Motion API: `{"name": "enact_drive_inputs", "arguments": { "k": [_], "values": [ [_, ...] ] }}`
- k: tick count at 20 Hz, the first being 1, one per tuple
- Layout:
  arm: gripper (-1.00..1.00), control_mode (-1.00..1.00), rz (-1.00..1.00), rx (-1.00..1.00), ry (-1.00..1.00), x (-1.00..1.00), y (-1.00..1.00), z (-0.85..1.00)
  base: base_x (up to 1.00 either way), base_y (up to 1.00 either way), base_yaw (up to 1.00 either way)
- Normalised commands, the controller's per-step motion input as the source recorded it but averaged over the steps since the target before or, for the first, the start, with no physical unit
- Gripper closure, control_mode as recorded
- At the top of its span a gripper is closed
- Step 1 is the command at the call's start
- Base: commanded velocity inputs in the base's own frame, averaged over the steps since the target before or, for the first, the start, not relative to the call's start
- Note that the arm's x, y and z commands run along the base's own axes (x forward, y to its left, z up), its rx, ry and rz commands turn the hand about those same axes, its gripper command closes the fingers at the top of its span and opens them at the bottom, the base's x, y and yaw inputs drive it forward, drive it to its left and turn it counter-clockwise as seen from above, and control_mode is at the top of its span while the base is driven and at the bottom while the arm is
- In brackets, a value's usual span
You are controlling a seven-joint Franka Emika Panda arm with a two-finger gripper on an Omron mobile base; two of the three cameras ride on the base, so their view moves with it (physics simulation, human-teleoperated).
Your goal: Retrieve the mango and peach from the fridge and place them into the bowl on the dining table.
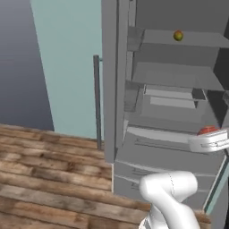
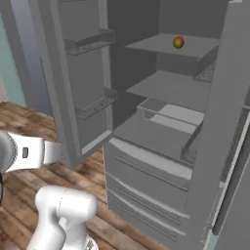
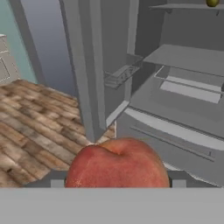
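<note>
Peach [image 3: 117,164] round; dimple facing up

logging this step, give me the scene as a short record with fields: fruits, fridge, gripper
peach: pinkish-red fruit between the gripper fingers, outside the fridge
mango: yellow-green fruit on an upper fridge shelf
fridge: doors open, drawers below shut
gripper: closed on the peach
floor: wood planks

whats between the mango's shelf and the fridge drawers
In the right base view, below the mango sits one bare shelf, then a shallow tray, then the drawers.
</note>
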Motion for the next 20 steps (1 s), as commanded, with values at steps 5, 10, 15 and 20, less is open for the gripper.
{"name": "enact_drive_inputs", "arguments": {
  "k": [5, 10, 15, 20],
  "values": [
    [1.0, 1.0, 0.0, 0.0, 0.0, 0.0, 0.0, 0.0, -0.04, 0.0, 0.48],
    [1.0, 1.0, 0.0, 0.0, 0.0, 0.0, 0.0, 0.0, 0.0, 0.07, 0.46],
    [1.0, 1.0, 0.0, 0.0, 0.0, 0.0, 0.0, 0.0, 0.0, 0.15, 0.45],
    [1.0, 1.0, 0.0, 0.0, 0.0, 0.0, 0.0, 0.0, 0.0, 0.17, 0.45]
  ]
}}
